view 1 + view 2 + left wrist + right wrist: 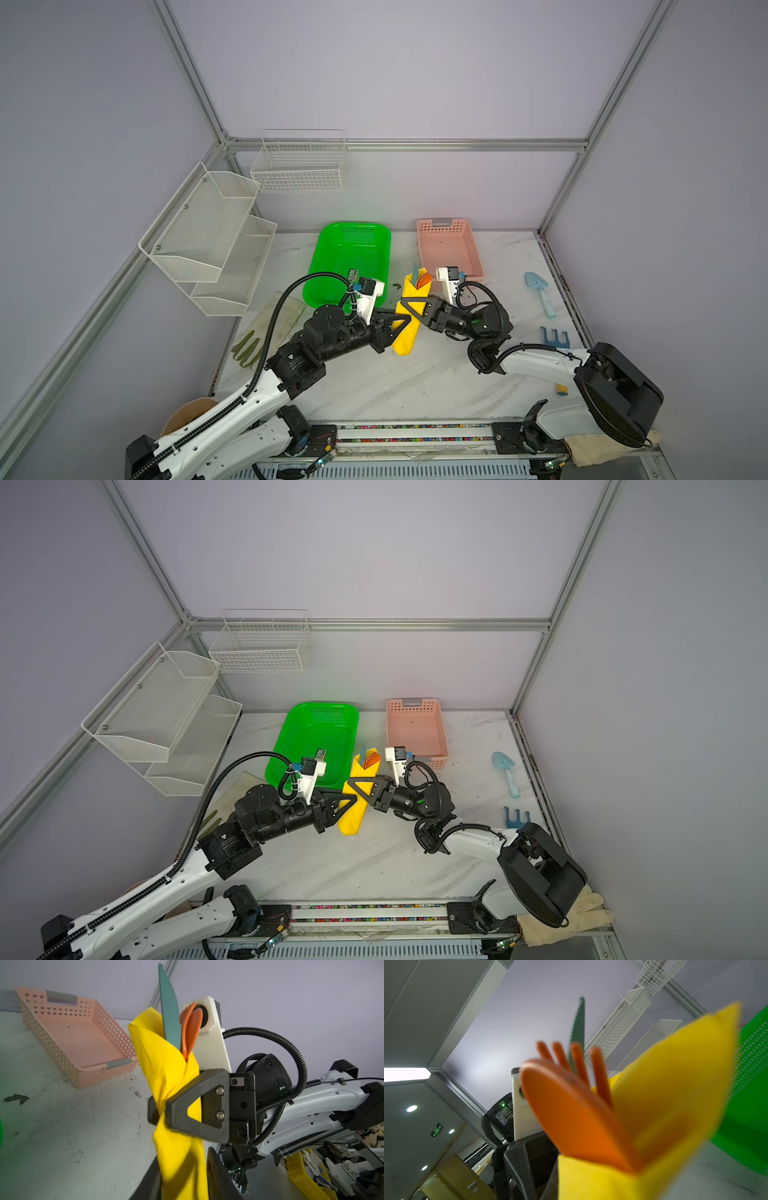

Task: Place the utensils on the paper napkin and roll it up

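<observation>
- Yellow thin paper napkin (pixel 406 343): rolled into a long, narrow bundle. In both top views it runs lengthwise between the two arms, in front of the gap between the two baskets.
- Utensils: a dull teal slim plastic piece (pixel 169 1012), an orange plastic spoon (pixel 192 1028) and an orange plastic fork (pixel 187 1009) sit wrapped inside the roll. Their heads project from its far, open end, and the teal piece reaches furthest. In the right wrist view the spoon bowl lies in front of the fork tines.
- Right gripper (pixel 404 301): black jaws pinched across the middle of the roll, with the paper gathered and creased at the grip.
- Left gripper (pixel 407 319): jaws narrow, one on each side of the roll's nearer part. Whether they press the paper cannot be told.
- White marbled desk (pixel 374 386): scuffed surface under both arms.
- Bright green perforated plastic basket (pixel 349 257): left of the roll's far end.
- Pink perforated plastic basket (pixel 451 249): right of the roll's far end.
- Light blue toy shovel (pixel 540 293): near the desk's right edge, well apart from the roll.
</observation>
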`<state>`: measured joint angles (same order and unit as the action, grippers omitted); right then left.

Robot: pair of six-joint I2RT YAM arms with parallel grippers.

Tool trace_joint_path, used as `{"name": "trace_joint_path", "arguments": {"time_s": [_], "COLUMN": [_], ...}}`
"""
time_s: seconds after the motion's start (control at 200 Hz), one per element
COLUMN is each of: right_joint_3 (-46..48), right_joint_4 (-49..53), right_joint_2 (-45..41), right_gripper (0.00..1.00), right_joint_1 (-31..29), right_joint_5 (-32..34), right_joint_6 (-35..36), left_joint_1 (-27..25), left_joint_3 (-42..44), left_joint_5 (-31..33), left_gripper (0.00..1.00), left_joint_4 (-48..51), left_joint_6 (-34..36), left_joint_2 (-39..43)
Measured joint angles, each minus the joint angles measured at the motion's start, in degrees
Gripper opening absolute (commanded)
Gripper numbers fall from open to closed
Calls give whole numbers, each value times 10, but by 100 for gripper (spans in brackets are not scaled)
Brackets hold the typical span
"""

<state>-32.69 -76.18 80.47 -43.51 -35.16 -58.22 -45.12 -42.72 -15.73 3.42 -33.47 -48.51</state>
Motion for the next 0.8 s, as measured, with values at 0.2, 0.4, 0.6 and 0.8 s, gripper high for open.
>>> {"name": "trace_joint_path", "arguments": {"time_s": [0.2, 0.4, 0.6, 0.8], "right_joint_3": [0, 0, 0, -1], "right_joint_4": [-9, -30, -47, -55], "right_joint_2": [3, 16, 27, 29], "right_gripper": [0, 0, 0, 0], "right_joint_1": [0, 0, 0, 0], "right_joint_5": [-2, -3, -4, -5], "right_joint_6": [-5, -16, -27, -29], "left_joint_1": [0, 1, 5, 8], "left_joint_3": [1, 4, 5, 12], "left_joint_5": [-5, -6, -16, -32], "left_gripper": [33, 33, 37, 40], "left_joint_4": [-7, -12, -24, -36], "left_joint_6": [-2, -4, -5, -11], "left_joint_2": [0, -2, -14, -19]}}
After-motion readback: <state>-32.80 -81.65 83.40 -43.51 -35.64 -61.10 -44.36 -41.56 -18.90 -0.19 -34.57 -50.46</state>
